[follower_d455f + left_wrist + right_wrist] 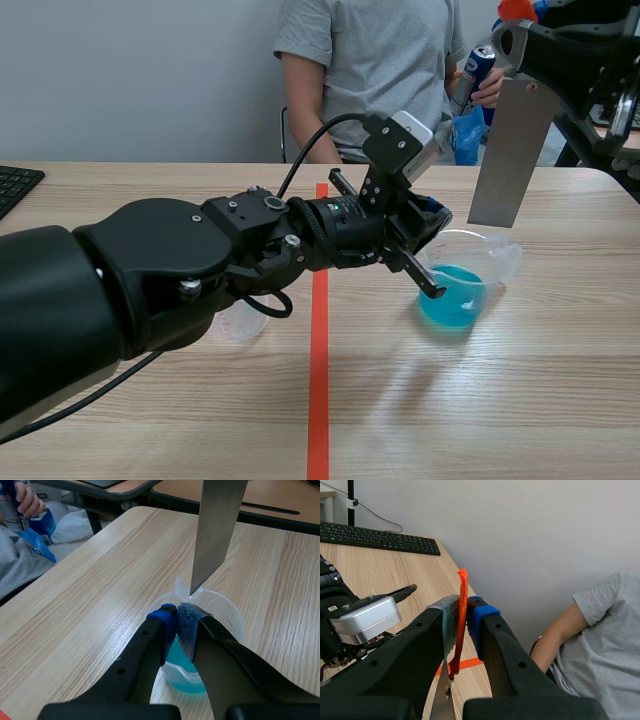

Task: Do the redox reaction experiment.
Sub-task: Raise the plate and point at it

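Note:
A clear plastic beaker (497, 256) holding blue liquid (452, 300) stands on the table right of the red tape line. My left gripper (428, 268) reaches over it, and its fingers (161, 630) are shut on nothing. A grey metal strip (510, 150) hangs upright from my raised right gripper (512, 45). Its lower corner (194, 587) is just above the beaker's far rim, by the spout, clear of the liquid. In the right wrist view the gripper (465, 611) is shut on the orange-red band above the strip's (441, 706) top edge.
A person in a grey shirt (375, 60) sits across the table holding a can (474, 75). A small empty clear cup (240, 320) stands partly under my left arm. A black keyboard (15, 185) lies at the far left edge.

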Controlling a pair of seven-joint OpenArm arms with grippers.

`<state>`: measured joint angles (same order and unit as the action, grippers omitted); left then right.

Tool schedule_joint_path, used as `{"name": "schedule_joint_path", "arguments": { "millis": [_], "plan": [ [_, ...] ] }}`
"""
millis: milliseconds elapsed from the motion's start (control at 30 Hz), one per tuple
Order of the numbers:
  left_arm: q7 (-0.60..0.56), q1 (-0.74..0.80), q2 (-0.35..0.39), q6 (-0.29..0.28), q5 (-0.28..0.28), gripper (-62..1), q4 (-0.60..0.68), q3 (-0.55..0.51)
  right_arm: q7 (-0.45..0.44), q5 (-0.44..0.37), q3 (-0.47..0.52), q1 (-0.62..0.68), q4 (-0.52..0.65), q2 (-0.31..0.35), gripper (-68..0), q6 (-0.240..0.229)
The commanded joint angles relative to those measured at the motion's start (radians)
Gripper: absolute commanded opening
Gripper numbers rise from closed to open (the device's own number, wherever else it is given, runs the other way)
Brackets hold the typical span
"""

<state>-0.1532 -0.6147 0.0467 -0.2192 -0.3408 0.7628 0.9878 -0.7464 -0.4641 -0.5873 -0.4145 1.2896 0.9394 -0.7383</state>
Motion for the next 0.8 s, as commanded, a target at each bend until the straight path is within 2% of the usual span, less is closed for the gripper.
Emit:
{"name": "schedule_joint_path", "arguments": {
  "millis": [0, 67, 233, 333, 433, 600, 767],
  "plan": [
    [-0.012, -0.014, -0.017, -0.001, -0.019, -56.7, 0.018, -0.010, -0.015, -0.019, 0.013, -0.012, 0.011, 0.016, -66.0, -0.007],
    [-0.015, -0.014, -0.014, -0.001, -0.042, -56.7, 0.018, -0.010, -0.015, -0.019, 0.013, -0.012, 0.011, 0.016, -66.0, -0.007],
    [-0.028, -0.014, 0.013, -0.001, -0.046, -56.7, 0.021, -0.010, -0.015, -0.019, 0.013, -0.012, 0.011, 0.016, -66.0, -0.007],
    [-0.033, -0.007, 0.067, -0.001, -0.097, -56.7, 0.053, -0.010, -0.015, -0.019, 0.013, -0.012, 0.011, 0.016, -66.0, -0.007],
    [-0.034, 0.023, 0.152, -0.001, -0.135, -56.7, 0.141, -0.019, -0.015, -0.019, 0.013, -0.012, 0.011, 0.016, -66.0, -0.007],
    [-0.032, 0.126, 0.326, 0.000, -0.138, -56.7, 0.340, -0.079, -0.015, -0.019, 0.013, -0.012, 0.011, 0.016, -66.0, -0.007],
    [-0.030, 0.271, 0.504, 0.000, -0.139, -56.7, 0.521, -0.188, -0.015, -0.019, 0.013, -0.012, 0.011, 0.016, -66.0, -0.007]
  ]
}}
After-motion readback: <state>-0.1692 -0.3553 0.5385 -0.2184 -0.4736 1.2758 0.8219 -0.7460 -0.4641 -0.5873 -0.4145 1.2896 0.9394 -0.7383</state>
